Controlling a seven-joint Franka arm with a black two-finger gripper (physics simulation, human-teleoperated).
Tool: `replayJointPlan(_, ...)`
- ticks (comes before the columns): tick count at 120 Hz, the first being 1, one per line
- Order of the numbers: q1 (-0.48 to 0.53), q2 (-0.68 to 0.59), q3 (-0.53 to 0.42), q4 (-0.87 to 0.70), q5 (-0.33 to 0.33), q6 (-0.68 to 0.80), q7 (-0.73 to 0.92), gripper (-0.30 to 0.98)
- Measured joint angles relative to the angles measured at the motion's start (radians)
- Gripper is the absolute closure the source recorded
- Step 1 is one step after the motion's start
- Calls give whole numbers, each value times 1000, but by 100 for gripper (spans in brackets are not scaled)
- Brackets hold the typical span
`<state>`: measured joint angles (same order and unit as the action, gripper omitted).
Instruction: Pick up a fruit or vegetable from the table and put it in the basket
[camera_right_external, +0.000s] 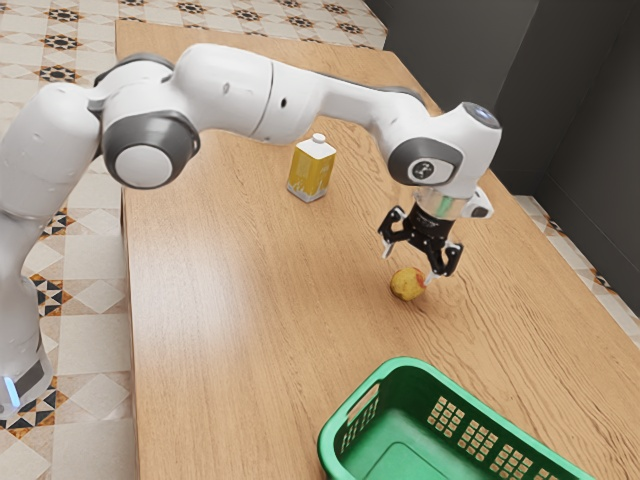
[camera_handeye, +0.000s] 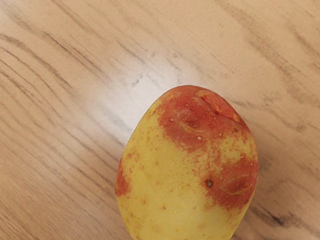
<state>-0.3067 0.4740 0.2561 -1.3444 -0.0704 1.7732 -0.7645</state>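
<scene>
Yellow-red potato, hand above, basket rim apart

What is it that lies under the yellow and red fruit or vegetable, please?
The fruit or vegetable rests on the wooden table, whose grain shows around it. The patch directly beneath is covered by it, so I cannot say what that spot looks like.
</scene>
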Motion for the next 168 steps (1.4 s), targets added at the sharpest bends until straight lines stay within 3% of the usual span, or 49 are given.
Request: replayJointPlan(168,-3,25,-15,-75,36,183,20,0)
